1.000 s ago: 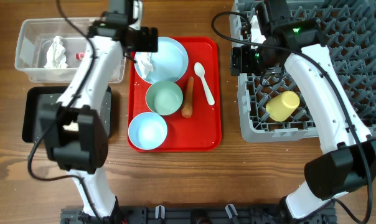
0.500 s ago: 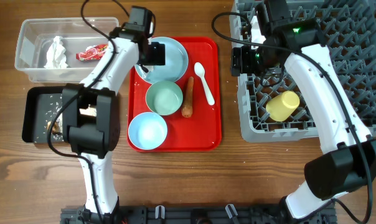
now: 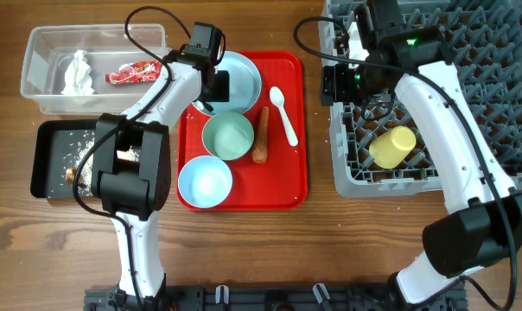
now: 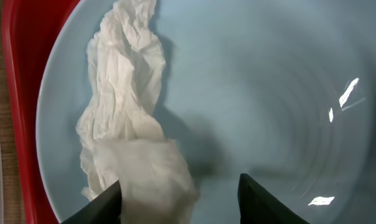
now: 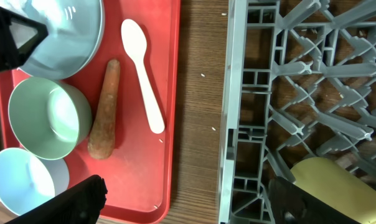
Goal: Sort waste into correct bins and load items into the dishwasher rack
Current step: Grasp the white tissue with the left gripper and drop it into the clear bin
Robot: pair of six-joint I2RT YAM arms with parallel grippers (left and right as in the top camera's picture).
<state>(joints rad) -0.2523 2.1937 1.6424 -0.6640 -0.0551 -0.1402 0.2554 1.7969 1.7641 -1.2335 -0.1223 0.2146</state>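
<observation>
My left gripper point(image 4: 182, 200) hangs low over the round light blue plate point(image 3: 242, 76), jaws open and partly narrowed. A crumpled white tissue point(image 4: 126, 124) lies on the plate against the left finger point(image 4: 104, 202); the right finger stands apart from it. On the red tray point(image 3: 287, 173) are the pale green bowl point(image 3: 228, 136), light blue bowl point(image 3: 205, 181), orange carrot point(image 3: 262, 134) and white spoon point(image 3: 284, 115). My right gripper point(image 5: 197, 202) is open and empty over the gap between tray and dishwasher rack point(image 3: 468, 78). A yellow cup point(image 3: 392, 147) lies in the rack.
The clear tub point(image 3: 45, 95) at the back left holds another white tissue point(image 3: 75, 73) and a red wrapper point(image 3: 131, 73). In front of it, the black tray point(image 3: 49, 142) holds scattered rice and a brown scrap point(image 3: 71, 175). Cables run from both arms.
My left gripper has moved from the plate's far edge down over the tissue, and its jaws have narrowed. The arm no longer covers the red wrapper. The right arm is still.
</observation>
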